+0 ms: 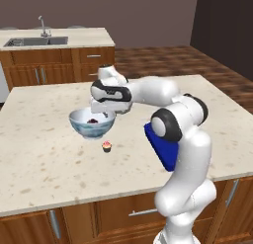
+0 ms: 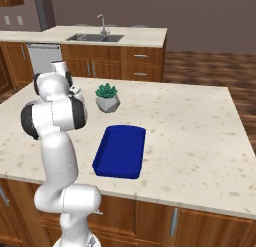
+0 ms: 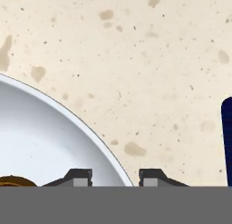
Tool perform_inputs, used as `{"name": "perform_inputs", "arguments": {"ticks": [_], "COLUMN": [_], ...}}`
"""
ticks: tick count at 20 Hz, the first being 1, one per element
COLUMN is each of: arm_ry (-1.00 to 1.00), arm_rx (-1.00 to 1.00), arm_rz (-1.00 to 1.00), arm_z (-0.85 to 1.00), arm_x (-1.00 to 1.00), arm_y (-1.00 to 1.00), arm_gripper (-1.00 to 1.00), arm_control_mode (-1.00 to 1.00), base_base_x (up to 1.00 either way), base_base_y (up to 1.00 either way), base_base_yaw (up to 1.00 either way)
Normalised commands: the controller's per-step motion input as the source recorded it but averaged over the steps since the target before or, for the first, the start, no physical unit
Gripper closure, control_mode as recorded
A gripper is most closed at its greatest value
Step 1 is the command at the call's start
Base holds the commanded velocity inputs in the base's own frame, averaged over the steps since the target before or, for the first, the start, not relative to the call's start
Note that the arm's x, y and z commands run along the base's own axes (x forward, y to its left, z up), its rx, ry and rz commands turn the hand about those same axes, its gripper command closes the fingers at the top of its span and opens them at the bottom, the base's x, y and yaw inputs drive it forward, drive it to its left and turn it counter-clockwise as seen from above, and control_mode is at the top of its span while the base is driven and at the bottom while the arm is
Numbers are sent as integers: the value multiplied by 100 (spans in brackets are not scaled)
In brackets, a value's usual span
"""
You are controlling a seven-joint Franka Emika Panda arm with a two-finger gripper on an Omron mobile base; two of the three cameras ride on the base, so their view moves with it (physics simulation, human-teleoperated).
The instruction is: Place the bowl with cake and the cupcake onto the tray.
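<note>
The pale blue-white bowl (image 1: 92, 123) sits left of centre on the island counter, with the dark cake piece (image 1: 92, 121) inside it. My gripper (image 1: 105, 113) hangs over the bowl's right rim, open around it. In the hand view the rim (image 3: 97, 141) runs between my fingertips (image 3: 79, 176), one inside the bowl and one outside. Whether the bowl rests on the counter I cannot tell. The pink-frosted cupcake (image 1: 106, 147) stands on the counter just in front of the bowl. The deep blue tray (image 2: 120, 151) lies to the right, partly behind my arm in the left base view (image 1: 157, 142).
A grey faceted plant pot (image 2: 107, 98) stands beyond the tray's far end. Bare speckled counter (image 1: 44, 154) lies around the bowl and cupcake. A second counter with a sink (image 1: 37, 41) runs along the back wall.
</note>
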Motion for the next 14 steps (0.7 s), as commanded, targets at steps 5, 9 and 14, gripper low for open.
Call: {"name": "perform_inputs", "arguments": {"ticks": [5, 9, 14], "arm_ry": [2, -9, -15], "arm_rx": [-9, -5, -1], "arm_rz": [-13, -7, -5], "arm_z": [3, -4, -13], "arm_x": [-9, -2, 0], "arm_y": [-86, -100, -100], "arm_gripper": [100, 100, 100], "arm_control_mode": [-100, -100, -100], "base_base_x": [0, 0, 0], "base_base_y": [0, 0, 0], "base_base_yaw": [0, 0, 0]}}
